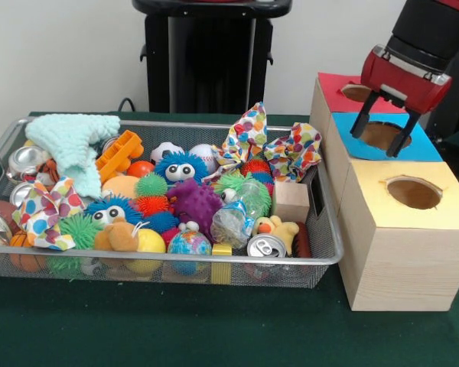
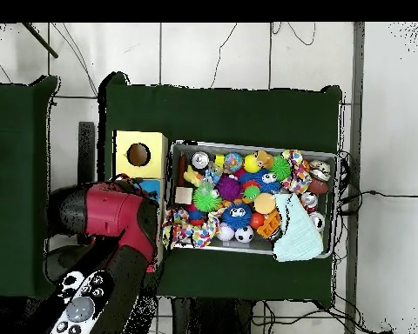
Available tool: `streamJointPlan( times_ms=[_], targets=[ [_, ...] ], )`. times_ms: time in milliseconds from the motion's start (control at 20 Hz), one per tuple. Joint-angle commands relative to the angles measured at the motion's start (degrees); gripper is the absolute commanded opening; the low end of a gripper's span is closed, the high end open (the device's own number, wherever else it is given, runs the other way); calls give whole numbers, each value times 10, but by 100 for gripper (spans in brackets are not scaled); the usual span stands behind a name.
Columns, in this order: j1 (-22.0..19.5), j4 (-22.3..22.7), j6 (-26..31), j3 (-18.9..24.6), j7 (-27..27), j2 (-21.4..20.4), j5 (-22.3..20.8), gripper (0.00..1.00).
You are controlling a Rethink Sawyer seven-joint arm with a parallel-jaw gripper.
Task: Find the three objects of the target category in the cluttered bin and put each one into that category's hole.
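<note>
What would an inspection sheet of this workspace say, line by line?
Surface: table under dark green cloth.
Job's things: wire-mesh bin full; one clear crushed plastic bottle visible near its front; round hole in the red-topped box.
Clutter: fuzzy toys, balls, polka-dot cloths, drink cans, mint knitted cloth, wooden block.
Grippers: gripper open, empty, over the blue-topped box.
Cables: several on the floor, overhead view.
Surroundings: yellow-topped box; second green table.
</note>
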Motion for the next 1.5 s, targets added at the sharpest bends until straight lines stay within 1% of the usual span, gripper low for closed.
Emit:
streamJointPlan(
  times_ms=[50,250,400,600,750,850,1000,1150,1300,1500],
  targets=[
    [-11,10,-2,52,134,27,20,100],
    [-17,18,-14,60,127,18,23,100],
    [-24,23,-5,49,115,3,14,100],
    [-55,50,-17,39,91,-29,5,100],
    [-73,61,-21,27,79,-45,-6,100],
    [-90,71,-36,36,64,-54,-12,100],
    [-118,92,-81,57,53,-58,-17,100],
    [-130,105,-117,67,57,-54,-24,100],
    [-148,128,-155,90,55,-52,-29,100],
    [-165,145,-197,110,54,-45,-36,100]
  ],
)
